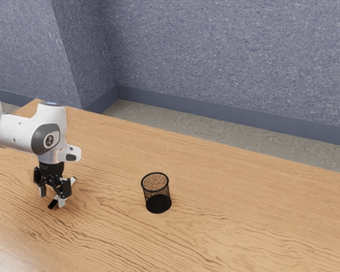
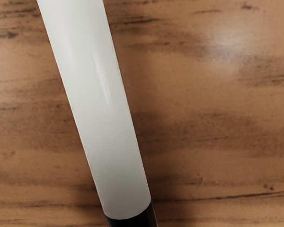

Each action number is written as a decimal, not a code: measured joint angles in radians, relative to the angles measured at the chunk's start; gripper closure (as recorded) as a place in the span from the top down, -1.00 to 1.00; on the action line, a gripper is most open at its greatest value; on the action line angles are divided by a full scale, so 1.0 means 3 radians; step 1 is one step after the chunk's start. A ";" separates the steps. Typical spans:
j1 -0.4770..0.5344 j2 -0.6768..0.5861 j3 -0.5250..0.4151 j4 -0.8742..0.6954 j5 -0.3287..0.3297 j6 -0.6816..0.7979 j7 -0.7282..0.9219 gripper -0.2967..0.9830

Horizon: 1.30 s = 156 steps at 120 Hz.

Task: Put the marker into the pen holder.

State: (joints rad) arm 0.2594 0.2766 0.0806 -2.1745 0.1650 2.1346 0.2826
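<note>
The wooden worktop spreads under my white arm, which enters from the exterior view's left. The black mesh pen holder stands upright, well apart, to the right of my fingers. They are released, parted over the white-barrelled marker, which lies on the worktop, its longer black end nearer.

Soft, pale glare on tabletop
</note>
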 joint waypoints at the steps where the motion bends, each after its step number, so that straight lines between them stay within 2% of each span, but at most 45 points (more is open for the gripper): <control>1: -0.0001 0.0003 0.0007 0.0000 -0.0006 0.0007 0.0010 0.53; 14: -0.0009 0.0021 0.0046 -0.0003 -0.0063 0.0077 0.0124 0.50; 26: -0.0011 0.0026 0.0052 -0.0003 -0.0096 0.0109 0.0212 0.38; 55: -0.0007 0.0031 0.0053 -0.0003 -0.0148 0.0131 0.0371 -0.05; 81: -0.0001 0.0049 0.0053 -0.0003 -0.0159 0.0137 0.0467 -0.34; 116: 0.0003 0.0046 0.0055 -0.0003 -0.0150 0.0140 0.0526 -0.40; 125: -0.0007 0.0041 0.0054 -0.0003 -0.0148 0.0144 0.0535 -0.58; 133: -0.0011 0.0038 0.0054 -0.0004 -0.0128 0.0149 0.0530 -0.65; 156: -0.0067 -0.0092 0.0050 0.0006 -0.0074 0.0161 0.0480 -0.68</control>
State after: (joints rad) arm 0.2394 0.2491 0.0957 -2.1727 0.1429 2.1829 0.4267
